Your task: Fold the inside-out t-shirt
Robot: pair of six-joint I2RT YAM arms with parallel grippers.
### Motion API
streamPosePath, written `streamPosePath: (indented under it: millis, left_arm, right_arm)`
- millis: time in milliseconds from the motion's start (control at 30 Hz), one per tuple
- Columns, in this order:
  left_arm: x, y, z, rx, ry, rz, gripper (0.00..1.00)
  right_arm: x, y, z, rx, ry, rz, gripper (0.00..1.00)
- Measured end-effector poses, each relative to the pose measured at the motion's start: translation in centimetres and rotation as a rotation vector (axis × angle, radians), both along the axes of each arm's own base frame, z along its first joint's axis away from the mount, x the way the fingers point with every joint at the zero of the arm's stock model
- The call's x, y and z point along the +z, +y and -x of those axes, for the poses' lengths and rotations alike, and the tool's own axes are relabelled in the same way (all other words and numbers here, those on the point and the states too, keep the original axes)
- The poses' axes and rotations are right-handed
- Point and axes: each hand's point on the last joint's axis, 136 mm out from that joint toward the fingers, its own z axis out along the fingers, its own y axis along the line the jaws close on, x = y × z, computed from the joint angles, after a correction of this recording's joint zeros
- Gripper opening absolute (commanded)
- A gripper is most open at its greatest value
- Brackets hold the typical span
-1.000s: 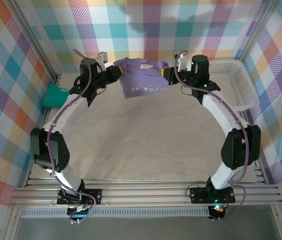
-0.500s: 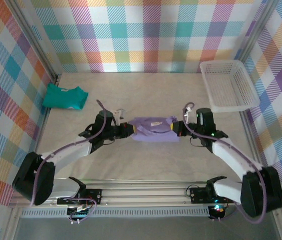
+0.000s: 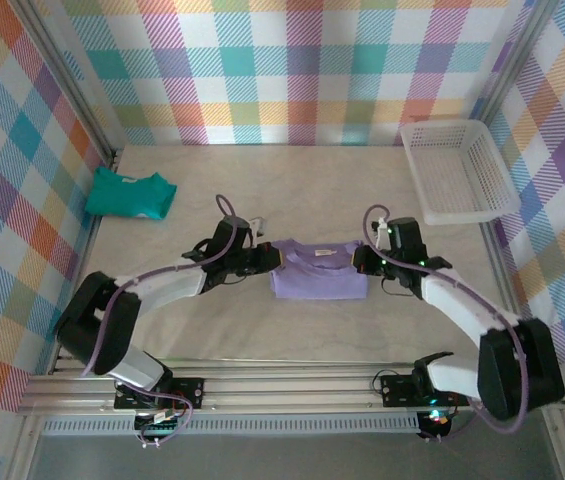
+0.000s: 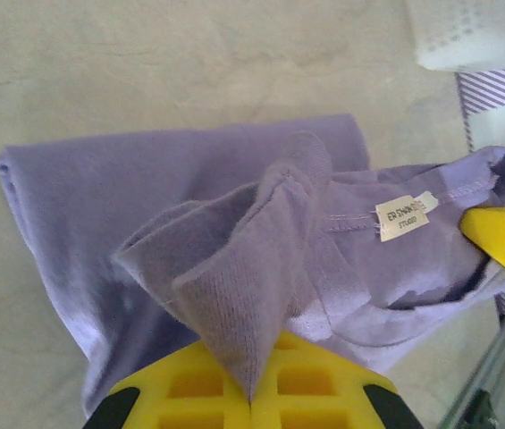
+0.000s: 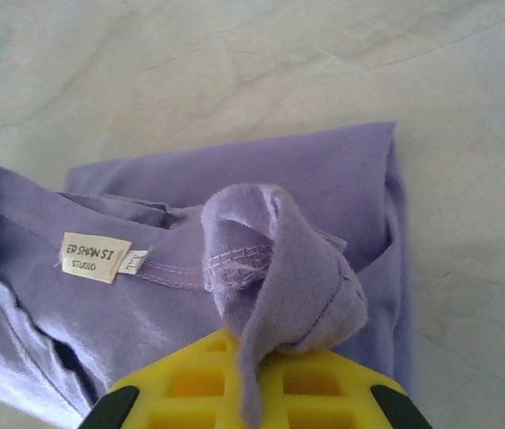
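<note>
Top: shirt lies mid-worktop, doubled over, between my tools. Left tool clenched on its left upper corner, right tool clenched on the right one.
Left wrist: pinched cloth bunches and droops. I judge it soft, light, no stiffness.
Right wrist: same limp wad beside tag. I'd grip at seamed edges and corners; a thin pinch may slip.

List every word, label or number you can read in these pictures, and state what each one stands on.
"ER SHAN SI" above "STUDIO": printed on the white neck tag sewn at the collar of the lavender t-shirt.
Second tag, a smaller one right beside it: its mark is too small to read.
In the top external view the neck tag is too small to read.
</note>
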Motion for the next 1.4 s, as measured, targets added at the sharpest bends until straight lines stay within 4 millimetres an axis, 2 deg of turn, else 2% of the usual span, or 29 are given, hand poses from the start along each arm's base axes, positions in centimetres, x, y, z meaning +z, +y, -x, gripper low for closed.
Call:
streamPosePath:
  millis: [133,200,267,367,467,500,600,667,733,800,867,1133,1200,1233,1333,1400]
  left_arm:
    - [-3.0,0.7,-2.9,0.044,0.045,-0.070,0.13]
    - [-4.8,1.2,-4.3,0.061,0.063,-0.111,0.29]
    - [-6.1,1.8,-5.0,0.080,0.085,-0.148,0.40]
    - [-6.6,2.7,-5.1,0.097,0.101,-0.186,0.55]
    - [-5.7,3.2,-4.4,0.107,0.110,-0.183,0.75]
    - [-5.3,3.3,-3.9,0.106,0.113,-0.172,0.78]
    - [-4.7,2.9,-2.7,0.091,0.139,-0.132,0.82]
    - [-5.0,2.3,-2.2,0.076,0.162,-0.122,0.83]
    - [-5.9,1.5,-1.6,0.051,0.182,-0.122,0.83]
    - [-6.0,1.0,-1.8,0.050,0.182,-0.126,0.80]
    - [-6.3,0.1,-2.2,0.041,0.182,-0.132,0.74]
    - [-7.3,-1.9,-3.6,0.033,0.169,-0.161,0.23]
    - [-7.4,-3.1,-4.0,0.008,0.150,-0.143,0.03]
    - [-7.3,-3.8,-4.0,-0.009,0.139,-0.134,0.00]
    - [-6.6,-4.5,-4.2,-0.054,0.106,-0.117,0.00]
    - [-6.3,-3.6,-4.4,-0.074,0.100,-0.130,0.00]
  right_arm:
    - [-2.2,0.2,-2.9,-0.007,0.053,0.062,0.17]
    - [-3.7,0.6,-4.8,0.004,0.083,0.092,0.27]
    - [-4.8,1.0,-6.5,0.022,0.106,0.120,0.36]
    - [-5.5,1.0,-7.7,0.041,0.123,0.164,0.49]
    - [-4.3,0.4,-6.8,0.050,0.117,0.198,0.67]
    - [-3.5,0.1,-6.4,0.047,0.102,0.200,0.71]
    - [-0.3,-0.3,-4.8,0.036,0.031,0.174,0.76]
    - [1.3,-0.3,-3.9,0.035,-0.006,0.147,0.77]
    - [1.7,-0.2,-3.4,0.040,-0.014,0.126,0.77]
    - [1.2,-0.1,-2.8,0.042,0.005,0.113,0.77]
    - [0.4,-0.1,-2.1,0.048,0.033,0.108,0.77]
    - [-0.9,-0.2,-0.9,0.054,0.074,0.098,0.77]
    - [-1.1,-0.2,-0.7,0.053,0.080,0.098,0.76]
    - [-1.2,-0.2,-0.7,0.052,0.082,0.099,0.76]
    - [-1.0,-0.3,-0.4,0.051,0.079,0.099,0.76]
    - [-0.3,-0.5,-0.2,0.048,0.060,0.097,0.77]
